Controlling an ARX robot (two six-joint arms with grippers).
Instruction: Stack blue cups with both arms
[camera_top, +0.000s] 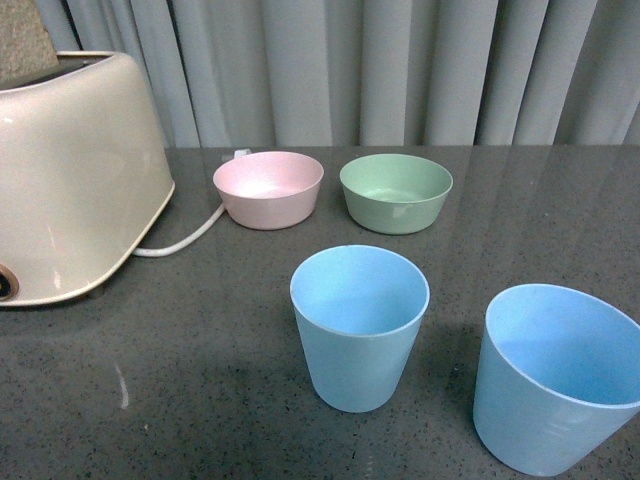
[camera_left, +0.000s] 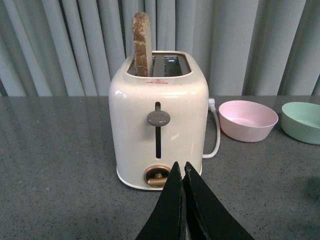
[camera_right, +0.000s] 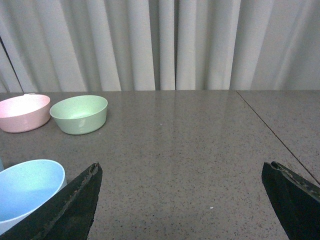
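My left gripper (camera_left: 182, 172) is pinched together, facing the cream plastic toaster (camera_left: 159, 117); on the grey speckled table (camera_top: 200, 380) one light blue tapered plastic cup (camera_top: 358, 330) stands upright mid-table, its twin cup (camera_top: 555, 385) apart to the right, and my right gripper (camera_right: 181, 172) gapes wide close by

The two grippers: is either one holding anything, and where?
Nothing is held. The left gripper is shut on nothing, the right gripper open and empty; both blue cups stand free.
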